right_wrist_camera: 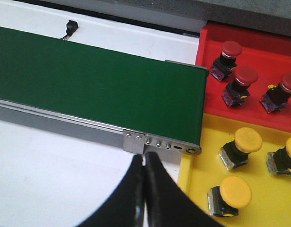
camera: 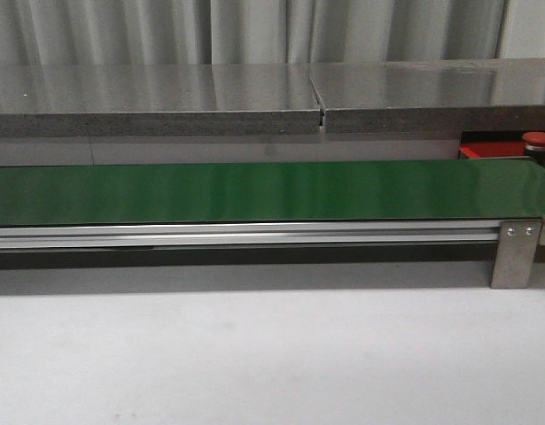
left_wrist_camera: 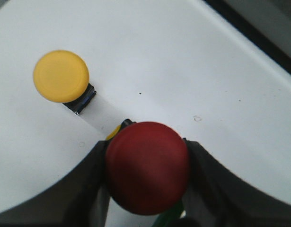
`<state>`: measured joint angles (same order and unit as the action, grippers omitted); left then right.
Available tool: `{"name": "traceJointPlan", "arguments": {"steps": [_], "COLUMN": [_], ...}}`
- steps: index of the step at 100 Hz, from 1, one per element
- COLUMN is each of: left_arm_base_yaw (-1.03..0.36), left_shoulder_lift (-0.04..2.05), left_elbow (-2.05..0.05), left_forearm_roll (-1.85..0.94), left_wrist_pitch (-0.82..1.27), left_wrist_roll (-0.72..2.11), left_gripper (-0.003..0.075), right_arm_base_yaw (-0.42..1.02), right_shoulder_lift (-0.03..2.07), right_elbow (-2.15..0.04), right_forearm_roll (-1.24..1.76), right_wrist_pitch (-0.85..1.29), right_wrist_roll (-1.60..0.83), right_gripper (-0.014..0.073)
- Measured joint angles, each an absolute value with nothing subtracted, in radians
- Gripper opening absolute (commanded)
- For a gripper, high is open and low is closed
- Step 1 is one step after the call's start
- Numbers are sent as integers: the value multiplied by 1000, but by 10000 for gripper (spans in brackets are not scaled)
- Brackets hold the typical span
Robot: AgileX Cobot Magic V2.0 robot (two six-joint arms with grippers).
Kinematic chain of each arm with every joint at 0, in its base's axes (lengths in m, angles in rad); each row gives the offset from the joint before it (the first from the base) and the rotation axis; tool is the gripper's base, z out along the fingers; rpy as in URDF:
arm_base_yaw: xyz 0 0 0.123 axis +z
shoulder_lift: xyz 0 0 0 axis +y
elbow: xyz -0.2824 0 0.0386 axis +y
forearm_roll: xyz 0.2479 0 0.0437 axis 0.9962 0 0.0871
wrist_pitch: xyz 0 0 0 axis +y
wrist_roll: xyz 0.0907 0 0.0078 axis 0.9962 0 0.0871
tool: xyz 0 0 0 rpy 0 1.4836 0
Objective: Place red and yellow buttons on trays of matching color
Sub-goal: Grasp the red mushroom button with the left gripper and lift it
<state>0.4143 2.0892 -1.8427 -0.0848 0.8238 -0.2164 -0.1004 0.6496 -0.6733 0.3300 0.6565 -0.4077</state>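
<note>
While the left gripper (left_wrist_camera: 147,189) pinches 1 glossy red domed push button (left_wrist_camera: 147,174) between its 2 dark fingers (left_wrist_camera: 88,189), 1 yellow-capped push button (left_wrist_camera: 61,76) on a dark base stands apart from it on the white tabletop (left_wrist_camera: 183,71). A sliver of yellow shows just behind the red cap, too hidden to identify

From the right wrist view, the right gripper (right_wrist_camera: 144,189) has its 2 black fingers pressed together, holding nothing, above the white surface near the end of the long green conveyor belt (right_wrist_camera: 88,80). Beyond the belt end lie 2 trays side by side: 1 bright red flat plastic tray (right_wrist_camera: 259,38) carrying 3 red-capped buttons (right_wrist_camera: 240,80), and 1 bright yellow flat plastic tray (right_wrist_camera: 192,179) carrying 3 yellow-capped buttons (right_wrist_camera: 233,194), 1 of them cut by the picture edge

The front view shows 1 belt, 1 grey stone shelf (camera: 166,97) behind it, and 1 red button (camera: 538,146) at the far right on the red tray's corner
</note>
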Motion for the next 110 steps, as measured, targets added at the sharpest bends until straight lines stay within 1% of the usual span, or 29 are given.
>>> {"name": "traceJointPlan", "arguments": {"steps": [17,41,56,82,110], "left_arm_base_yaw": [414,385,345,288,274], "left_shoulder_lift": [1994,1923,1868,1761,1743], "left_elbow": [-1850,-1829,-1729,-1489,-1329], "left_forearm_roll": [-103,-133,-139,-142,-159], "left_wrist_pitch": [899,943,923,795,703], "left_wrist_roll": [-171,-125,-118,-116,-116], "left_gripper": [-19,-19,-19,-19,-19], "right_arm_base_yaw": [-100,-100,-100,-100,-100], "right_shoulder_lift": [650,650,650,650,650], "right_elbow": [-673,-673,-673,-673,-673], "right_forearm_roll": [330,330,330,330,330], "right_wrist_pitch": [656,656,656,656,656], "right_wrist_roll": [-408,-408,-408,-408,-408], "right_gripper": [-69,-69,-69,-69,-69]}}
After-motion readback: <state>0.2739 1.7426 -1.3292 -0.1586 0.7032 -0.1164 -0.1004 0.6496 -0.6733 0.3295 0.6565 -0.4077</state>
